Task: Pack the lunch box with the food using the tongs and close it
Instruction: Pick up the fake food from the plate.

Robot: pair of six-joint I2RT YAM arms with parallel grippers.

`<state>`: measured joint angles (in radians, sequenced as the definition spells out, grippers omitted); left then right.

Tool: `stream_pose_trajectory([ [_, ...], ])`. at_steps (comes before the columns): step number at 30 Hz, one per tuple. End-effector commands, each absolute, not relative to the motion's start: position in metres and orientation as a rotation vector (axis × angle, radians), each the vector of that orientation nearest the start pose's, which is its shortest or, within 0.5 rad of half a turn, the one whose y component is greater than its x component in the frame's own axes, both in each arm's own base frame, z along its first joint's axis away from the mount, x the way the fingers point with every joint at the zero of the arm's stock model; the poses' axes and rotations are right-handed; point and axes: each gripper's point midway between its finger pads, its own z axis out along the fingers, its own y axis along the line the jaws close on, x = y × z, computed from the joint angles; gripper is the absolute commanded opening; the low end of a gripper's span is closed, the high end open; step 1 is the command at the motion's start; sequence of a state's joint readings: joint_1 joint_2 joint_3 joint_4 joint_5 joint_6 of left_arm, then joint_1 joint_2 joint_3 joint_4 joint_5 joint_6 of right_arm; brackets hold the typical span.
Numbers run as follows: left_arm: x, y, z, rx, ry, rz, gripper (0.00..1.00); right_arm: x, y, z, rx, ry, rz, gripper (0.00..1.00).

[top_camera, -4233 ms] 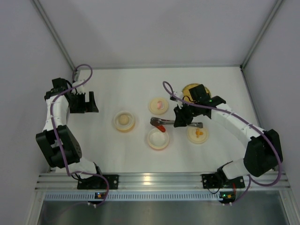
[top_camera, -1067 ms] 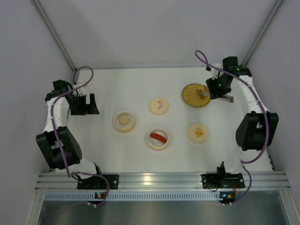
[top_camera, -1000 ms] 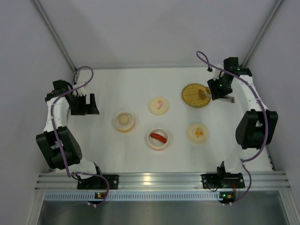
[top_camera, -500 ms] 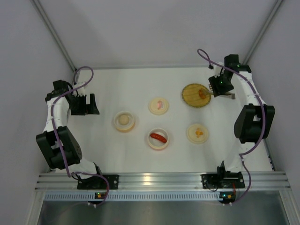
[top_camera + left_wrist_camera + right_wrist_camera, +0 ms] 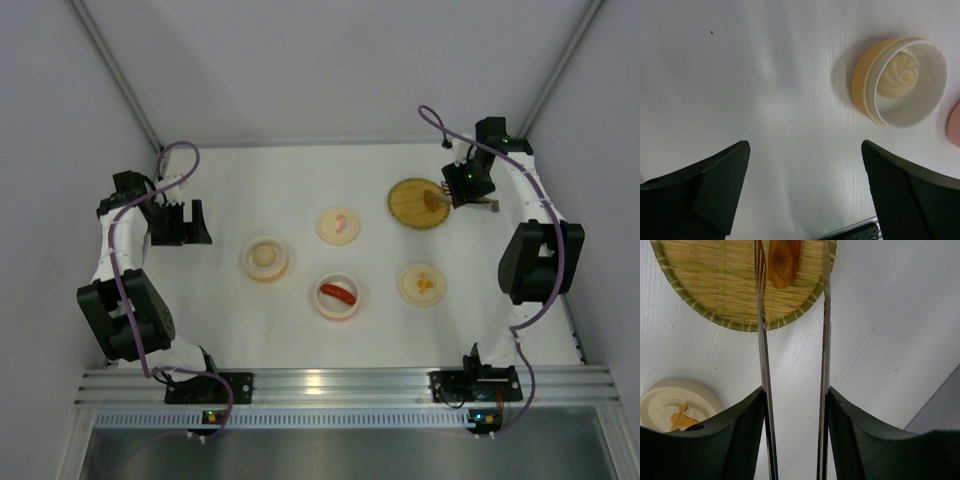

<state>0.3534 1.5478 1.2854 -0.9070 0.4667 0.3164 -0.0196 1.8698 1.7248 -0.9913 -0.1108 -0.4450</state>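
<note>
Swung out from the middle bowls to the far right, leaving one red sausage (image 5: 338, 293) in the near bowl (image 5: 319, 297). Now straddles an orange food piece (image 5: 784, 262) on the woven plate (image 5: 705, 285) with the tongs (image 5: 762, 350), arms apart on either side, contact not clear. Looks light, glossy, probably slippery and a little soft: best pinched gently across its middle, tips low against the weave. Grips the tongs' arms in the right hand (image 5: 795, 405), half squeezed. Holds the left hand (image 5: 805, 190) spread wide and empty near the yellow bowl (image 5: 862, 85) with the cream ball (image 5: 897, 80).
</note>
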Motion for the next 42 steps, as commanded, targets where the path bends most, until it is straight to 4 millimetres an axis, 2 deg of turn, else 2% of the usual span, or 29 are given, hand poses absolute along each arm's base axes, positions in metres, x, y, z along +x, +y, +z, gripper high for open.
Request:
stream_pose_trajectory([
  [1,0.328,0.048,0.133,0.076,2.578,-0.420,0.98,0.429,0.001,0.149,-0.620,2.602,0.028,0.49],
  [13,0.330,0.048,0.131,0.072,2.580,-0.425,0.98,0.429,0.003,0.141,-0.629,2.614,0.047,0.45],
  [14,0.330,0.048,0.131,0.072,2.578,-0.426,0.98,0.429,0.015,0.140,-0.663,2.608,0.059,0.45],
  [15,0.330,0.049,0.131,0.073,2.577,-0.423,0.98,0.428,0.018,0.139,-0.673,2.608,0.066,0.45],
  [20,0.329,0.048,0.131,0.070,2.579,-0.428,0.98,0.425,0.025,0.137,-0.686,2.613,0.092,0.44],
  [27,0.330,0.048,0.131,0.071,2.578,-0.424,0.98,0.423,0.024,0.132,-0.688,2.625,0.089,0.40],
  [38,0.330,0.048,0.130,0.068,2.579,-0.433,0.98,0.416,0.019,0.127,-0.716,2.644,0.054,0.45],
  [42,0.330,0.049,0.129,0.068,2.580,-0.426,0.98,0.417,0.018,0.126,-0.719,2.646,0.052,0.39],
])
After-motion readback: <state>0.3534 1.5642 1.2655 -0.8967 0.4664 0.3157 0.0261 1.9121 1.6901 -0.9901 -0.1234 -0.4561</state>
